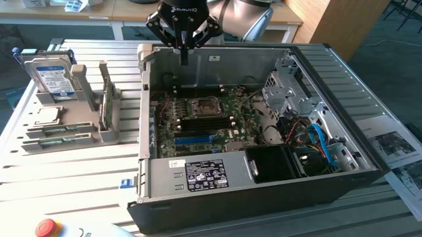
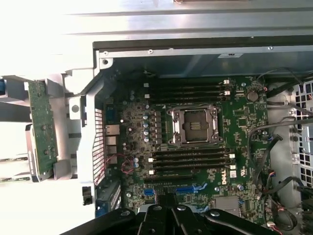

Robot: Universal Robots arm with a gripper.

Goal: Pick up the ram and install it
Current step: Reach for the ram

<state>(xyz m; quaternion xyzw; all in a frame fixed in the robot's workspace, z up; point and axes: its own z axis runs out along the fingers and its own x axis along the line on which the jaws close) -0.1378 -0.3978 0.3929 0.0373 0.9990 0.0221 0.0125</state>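
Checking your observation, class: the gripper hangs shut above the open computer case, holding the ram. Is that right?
Not quite. The gripper hangs shut above the computer case but holds nothing: the exterior view shows the ram standing in a grey rack to that view's left of the case.

Straight beneath the gripper (image 1: 184, 61) the open computer case (image 1: 145, 98) leaves a clear drop to the motherboard (image 1: 232, 98). At the end of the case farthest from it, the power supply (image 1: 218, 174) and a tangle of cables (image 1: 319, 143) fill the space. The drive cage (image 1: 290, 91) blocks one side. On the other side, the case's metal wall stands between the gripper and the ram (image 1: 104, 101), which is upright in its grey rack (image 1: 72, 131).
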